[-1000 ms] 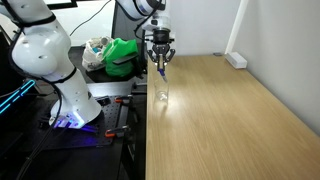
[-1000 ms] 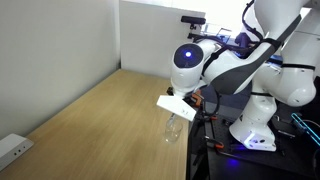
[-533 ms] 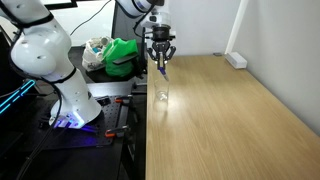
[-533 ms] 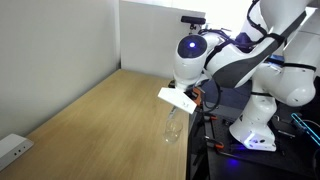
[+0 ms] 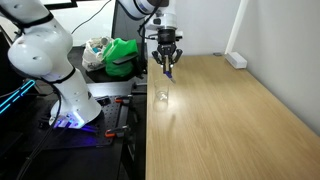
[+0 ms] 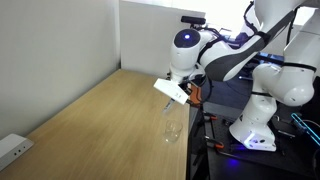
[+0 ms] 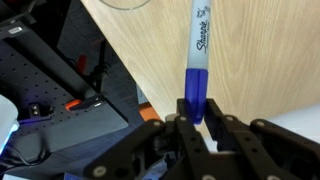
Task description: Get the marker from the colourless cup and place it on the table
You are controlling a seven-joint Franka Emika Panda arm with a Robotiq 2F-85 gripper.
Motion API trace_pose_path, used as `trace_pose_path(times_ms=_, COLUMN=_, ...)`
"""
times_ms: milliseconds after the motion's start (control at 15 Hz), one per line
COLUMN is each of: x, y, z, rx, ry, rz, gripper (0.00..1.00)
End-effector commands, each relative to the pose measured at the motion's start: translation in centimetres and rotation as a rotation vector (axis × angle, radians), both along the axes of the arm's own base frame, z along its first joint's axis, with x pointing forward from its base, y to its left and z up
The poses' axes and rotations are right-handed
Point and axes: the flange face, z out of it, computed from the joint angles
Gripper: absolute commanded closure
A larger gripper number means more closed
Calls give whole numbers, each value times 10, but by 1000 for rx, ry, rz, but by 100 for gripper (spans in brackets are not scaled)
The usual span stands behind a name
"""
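Observation:
My gripper (image 7: 192, 118) is shut on the marker (image 7: 197, 60), a blue-purple pen with a pale lettered barrel that points away from the jaws over the table (image 7: 250, 50). In an exterior view the gripper (image 5: 166, 62) holds the marker (image 5: 167, 70) slanted above the colourless cup (image 5: 162, 96), clear of its rim. The cup stands near the table's dark edge (image 5: 146, 120). It also shows in an exterior view (image 6: 172, 131) below the gripper (image 6: 186, 92). A curve of the cup's rim (image 7: 130, 4) shows at the wrist view's top edge.
A black bench with a green bag (image 5: 122, 55) and clutter stands beside the table. A white robot base (image 5: 60, 85) is to that side. A white power strip (image 5: 236, 60) lies at the table's far edge, also seen in an exterior view (image 6: 12, 150).
The gripper has risen and shifted slightly with the marker, moving it sideways.

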Motion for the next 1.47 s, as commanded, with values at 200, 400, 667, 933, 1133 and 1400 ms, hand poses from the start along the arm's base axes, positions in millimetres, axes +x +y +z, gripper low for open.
trace_pose_path(times_ms=200, x=25, y=-37, z=-9, rx=52, ry=-62, rz=-32, gripper=94)
trace_pose_path(times_ms=400, x=31, y=-55, z=-15, rx=70, ry=-71, rz=-69, gripper=94)
trace_pose_path(times_ms=667, x=36, y=-66, z=-22, rx=92, ry=-82, rz=-84, gripper=94)
trace_pose_path(times_ms=933, x=38, y=-66, z=-25, rx=103, ry=-88, rz=-79, gripper=94)
trace_pose_path(times_ms=1133, x=38, y=-65, z=-26, rx=106, ry=-89, rz=-75, gripper=94)
trace_pose_path(times_ms=1400, x=38, y=-63, z=-28, rx=116, ry=-93, rz=-69, gripper=45)
